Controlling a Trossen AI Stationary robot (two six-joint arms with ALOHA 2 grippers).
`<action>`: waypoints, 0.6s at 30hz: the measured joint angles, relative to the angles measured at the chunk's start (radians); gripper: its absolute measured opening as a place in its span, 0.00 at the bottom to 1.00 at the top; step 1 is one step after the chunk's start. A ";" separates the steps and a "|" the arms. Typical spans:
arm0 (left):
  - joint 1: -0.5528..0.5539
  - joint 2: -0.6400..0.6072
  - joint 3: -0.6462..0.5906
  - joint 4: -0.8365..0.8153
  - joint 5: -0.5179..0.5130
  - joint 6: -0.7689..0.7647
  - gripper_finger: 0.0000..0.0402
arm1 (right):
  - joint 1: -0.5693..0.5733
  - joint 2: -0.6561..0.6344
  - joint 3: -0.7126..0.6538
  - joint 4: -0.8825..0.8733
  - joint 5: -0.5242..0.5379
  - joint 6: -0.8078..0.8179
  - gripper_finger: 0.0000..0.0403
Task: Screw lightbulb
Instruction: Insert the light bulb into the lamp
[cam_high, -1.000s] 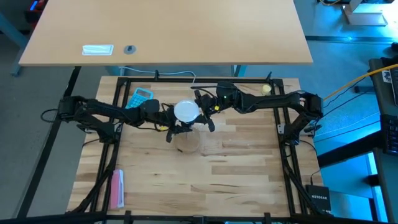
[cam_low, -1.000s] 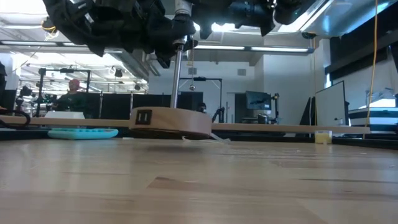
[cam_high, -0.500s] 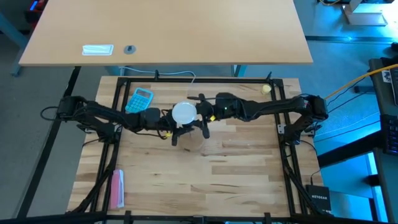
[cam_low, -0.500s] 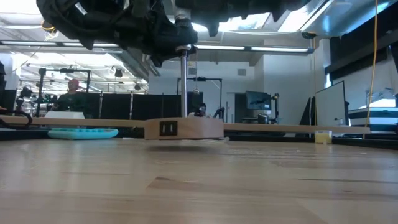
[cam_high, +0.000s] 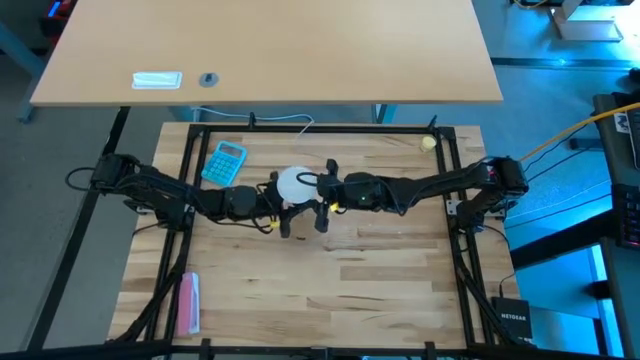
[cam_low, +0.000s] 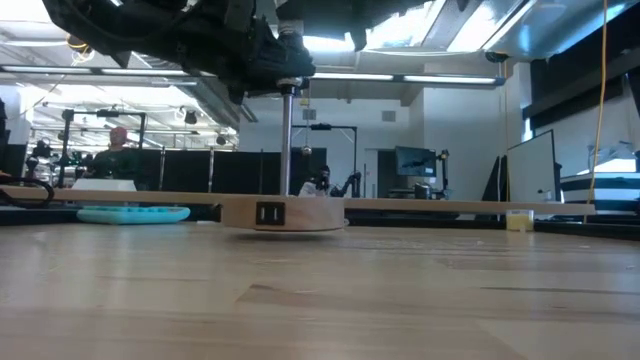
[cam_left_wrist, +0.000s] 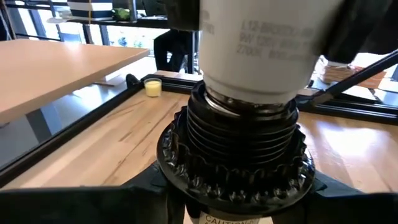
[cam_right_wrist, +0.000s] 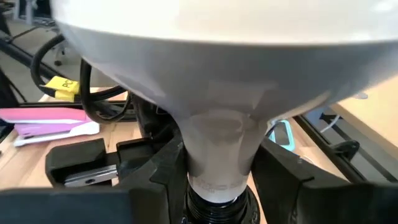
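Observation:
The white lightbulb (cam_high: 295, 184) stands dome up with its silvery screw base (cam_left_wrist: 249, 104) in the black ribbed socket (cam_left_wrist: 239, 146). The socket tops a thin metal rod (cam_low: 287, 140) on a round wooden disc (cam_low: 285, 213), which rests on the table. My left gripper (cam_high: 283, 202) comes from the left and is shut on the socket. My right gripper (cam_high: 310, 196) comes from the right and is shut on the bulb below its dome. The bulb also shows in the right wrist view (cam_right_wrist: 217, 74). My left gripper holds the socket's lower part (cam_left_wrist: 239, 186) between its two fingers (cam_left_wrist: 93, 202), coming level from the table's left. The socket hides the place of contact. The socket stands upright on its rod, the disc on the table. My right gripper pinches the bulb's tapering neck (cam_right_wrist: 217, 149) between its two fingers (cam_right_wrist: 158, 177), just above the socket. It comes roughly level from the table's right, under the dome. The bulb stands upright in the socket.
A teal calculator (cam_high: 226, 160) lies at the far left of the table. A small cup with yellowish contents (cam_high: 428, 143) sits near the far right corner. A pink packet (cam_high: 188, 300) lies near the front left edge. A black frame borders the table.
My right gripper has moved down a little, in under the bulb's dome. The lamp has shifted: its wooden disc, tilted and nearer a second ago, has slid toward the far edge and now lies level on the table.

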 joint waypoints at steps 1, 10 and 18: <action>-0.002 0.000 0.000 0.000 0.000 -0.007 0.37 | 0.007 0.000 0.000 0.002 0.015 0.005 0.36; -0.008 -0.005 0.005 0.023 -0.012 -0.004 0.37 | 0.014 0.007 -0.004 -0.004 -0.022 -0.004 0.56; -0.008 -0.005 0.005 0.025 -0.004 0.008 0.37 | 0.014 0.004 -0.005 -0.001 -0.033 -0.014 0.66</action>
